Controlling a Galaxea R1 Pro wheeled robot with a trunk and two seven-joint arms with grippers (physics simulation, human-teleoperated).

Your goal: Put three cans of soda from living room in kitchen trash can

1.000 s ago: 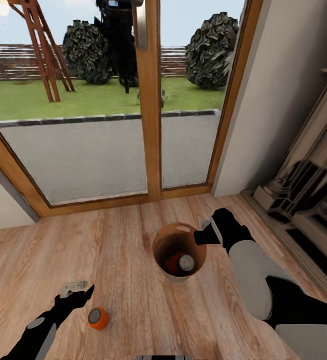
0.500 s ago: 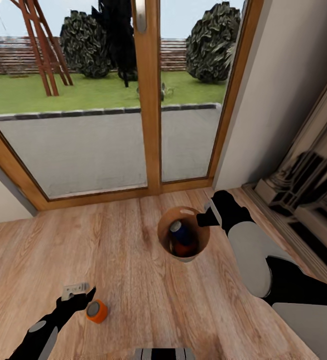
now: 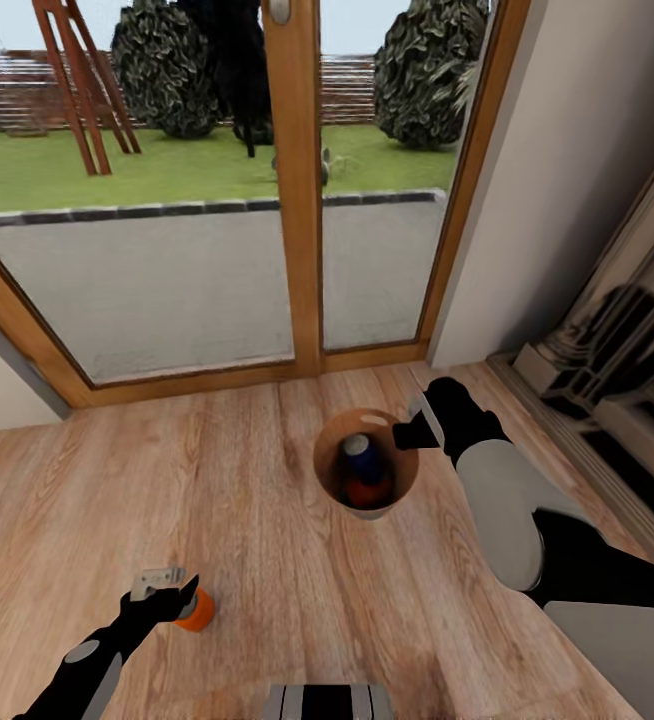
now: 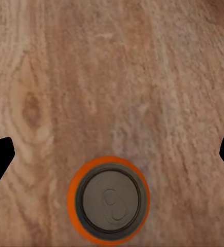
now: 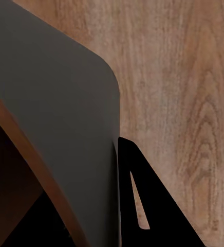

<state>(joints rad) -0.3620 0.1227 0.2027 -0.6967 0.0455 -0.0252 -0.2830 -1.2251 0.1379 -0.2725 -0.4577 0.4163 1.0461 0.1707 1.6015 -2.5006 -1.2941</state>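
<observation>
Upright, orange soda can [image 4: 108,199] on wood floor [image 3: 247,500], silvery top up; left end effector [image 4: 112,154] wide above it; right end effector [image 3: 408,437] clamping bin rim [image 3: 403,470].

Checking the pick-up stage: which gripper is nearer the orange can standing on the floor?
Left. The left gripper hangs right over the orange can, fingers spread either side in the wrist view. The right gripper is across the floor, clamped on the bin rim.

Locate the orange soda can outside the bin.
Orange soda can stands upright on the wood floor, head view's lower left, under the left gripper.
</observation>
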